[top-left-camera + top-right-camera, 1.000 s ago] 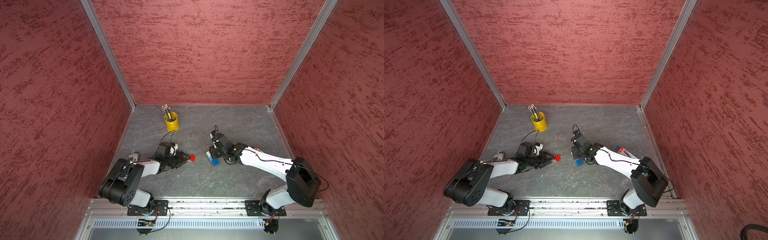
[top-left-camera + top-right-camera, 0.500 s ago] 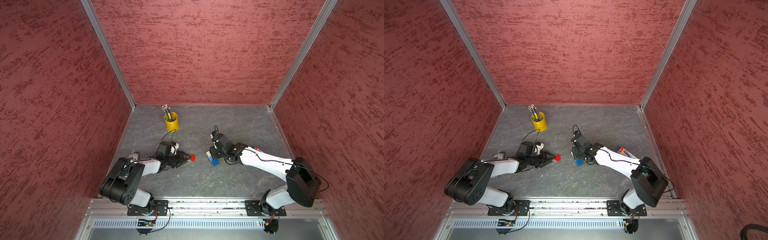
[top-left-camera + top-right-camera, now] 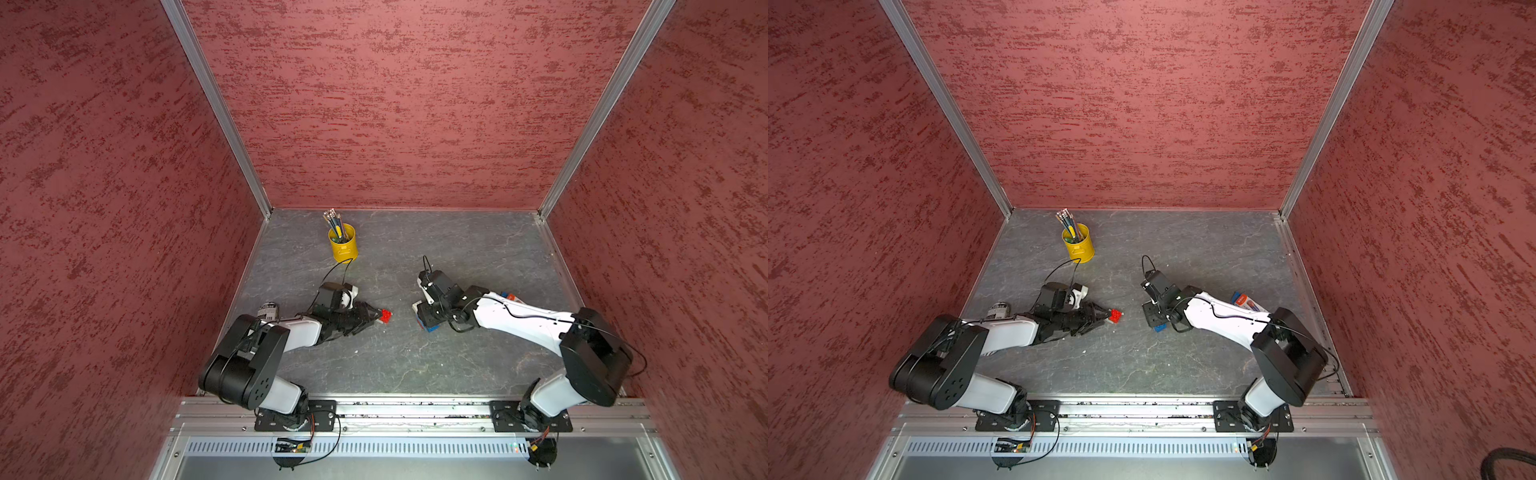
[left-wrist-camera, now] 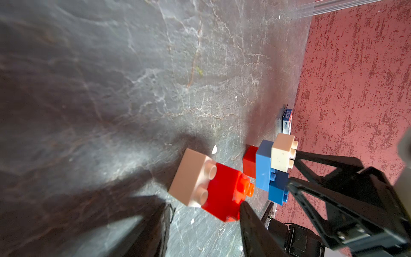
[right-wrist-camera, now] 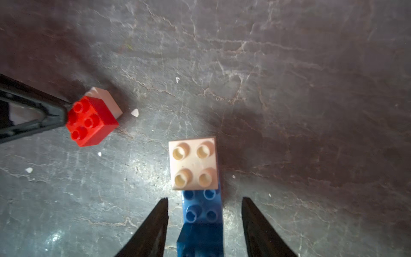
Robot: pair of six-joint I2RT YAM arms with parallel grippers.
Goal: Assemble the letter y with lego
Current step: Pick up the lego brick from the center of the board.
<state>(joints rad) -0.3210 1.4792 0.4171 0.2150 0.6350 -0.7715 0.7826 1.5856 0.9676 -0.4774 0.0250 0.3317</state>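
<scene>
Lego letter y: in two pieces, we find, near each other in the middle of the grey table (image 5: 289, 77), well in front of the yellow pencil cup (image 3: 343, 245).
Upper piece (image 3: 430, 327): a blue bar (image 4: 262, 175) carries a white brick (image 5: 193, 163) and a small blue brick (image 4: 278, 191), with a red brick (image 4: 250, 164) beneath; it stands on the table.
Lower piece (image 3: 386, 316): a second red brick (image 5: 92, 120), studs up, sits on a second white brick (image 4: 189, 175), slightly tilted.
Right gripper (image 5: 204, 198): jaws straddle the blue end of the upper piece with a gap on each side; it holds nothing.
Left gripper (image 4: 203, 203): narrow, fingertips at the second red brick; we cannot tell whether they pinch it or only touch.
Step in hand: as we judge it, joining red to red.
How we would do it well: close the right gripper squarely on the blue bar, lift straight, line the red brick's underside over the studs, and press down evenly while the left gripper steadies the lower piece flat.
Risk: a tilted lower piece may skid, or the studs may miss.
</scene>
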